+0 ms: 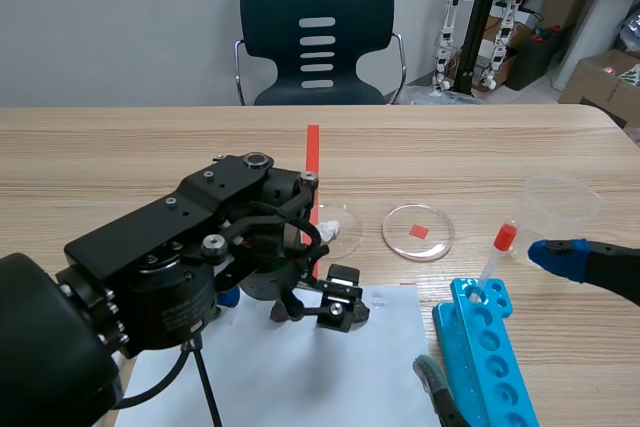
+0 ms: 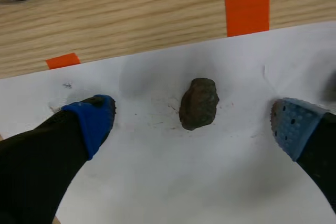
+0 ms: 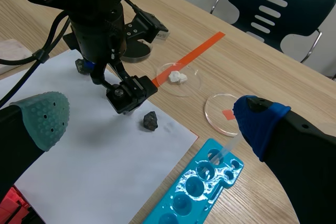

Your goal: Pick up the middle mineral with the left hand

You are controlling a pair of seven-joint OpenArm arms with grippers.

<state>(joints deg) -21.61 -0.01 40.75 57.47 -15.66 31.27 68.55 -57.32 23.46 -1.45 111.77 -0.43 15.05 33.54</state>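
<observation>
Surface: A pale wooden table [image 1: 120,157] with a dark teal plastic chair [image 1: 318,37] on its far side. A white paper sheet [image 1: 300,377] lies on the near middle.
Left fingers: The blue dotted pads [image 2: 94,119] of the left gripper [image 2: 194,123] stand wide apart, low over the sheet. They grip nothing, and neither pad touches the stone.
Task's thing: A dark brown, rough, lumpy mineral [image 2: 198,103] rests on the sheet between the two pads. It is near the sheet's far edge and just left of the orange-red tape line [image 2: 247,3]. Its neighbours are out of the left wrist view, so calling it the middle one is a judgement.
Reason for pose: The jaws straddle the mineral evenly, which suits a closing pinch on its two sides. The grasp is not yet made.
Second stone: A dark lump [image 3: 150,121] lies on the sheet just beside the left arm's camera mount [image 3: 128,94]. Whether it is the same stone cannot be told.
Beyond the sheet: A clear round dish [image 1: 352,215] holds white lumps [image 1: 328,232]. To its right a second clear dish [image 1: 400,242] sits over a small orange-red mark.
Near right: A blue plastic tube rack [image 1: 490,367] carries a red-capped tube [image 1: 497,247], with a clear plastic cup [image 1: 562,202] farther off.
Right gripper: The right gripper [image 3: 151,116] is spread open and empty above the rack, well apart from the mineral.
Obstruction: Nothing visible stands between pads and mineral.
</observation>
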